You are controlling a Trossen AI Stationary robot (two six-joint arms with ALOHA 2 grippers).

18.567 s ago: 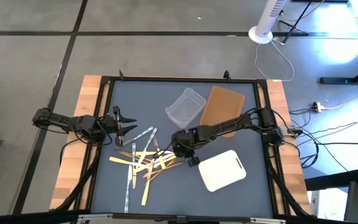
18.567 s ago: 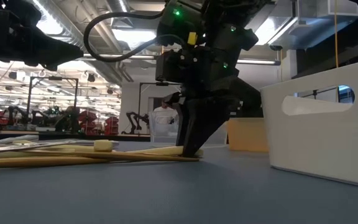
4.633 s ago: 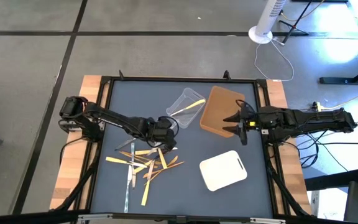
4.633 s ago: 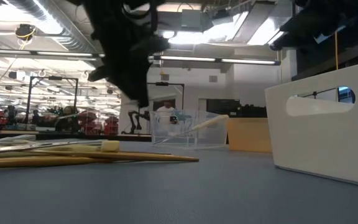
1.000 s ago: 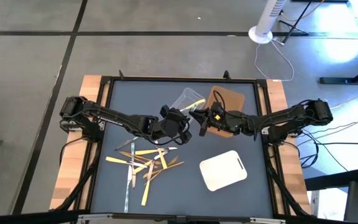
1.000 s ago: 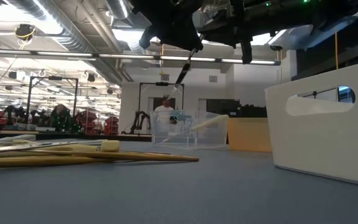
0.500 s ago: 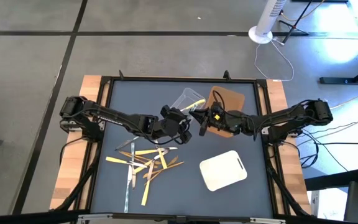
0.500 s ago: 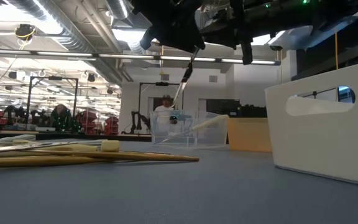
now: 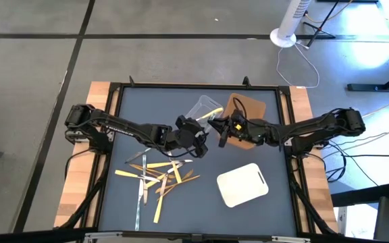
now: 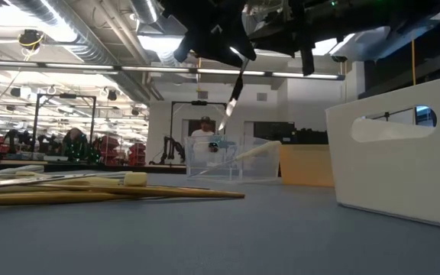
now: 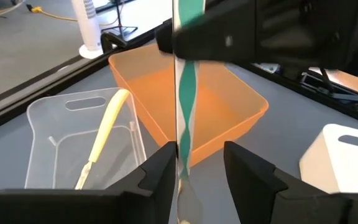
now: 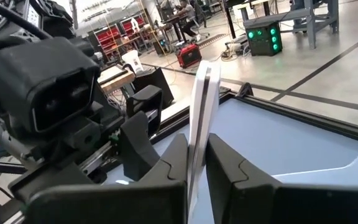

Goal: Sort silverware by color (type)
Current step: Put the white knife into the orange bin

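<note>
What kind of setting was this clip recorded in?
Probably a robotics lab or workshop: other robot arms on benches behind the table, red storage bins, exposed ceiling ducts over an open concrete floor.

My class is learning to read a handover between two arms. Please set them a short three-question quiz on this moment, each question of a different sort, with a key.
1. True or false: the right gripper is shut on the silver utensil, which hangs in the air above the table.
2. What lies in the clear tub? A: a pale yellow utensil. B: a silver utensil. C: an orange-brown utensil.
3. Fill in: the left gripper has its fingers ____ on either side of the silver utensil.

Key: 1 true; 2 A; 3 open.
</note>
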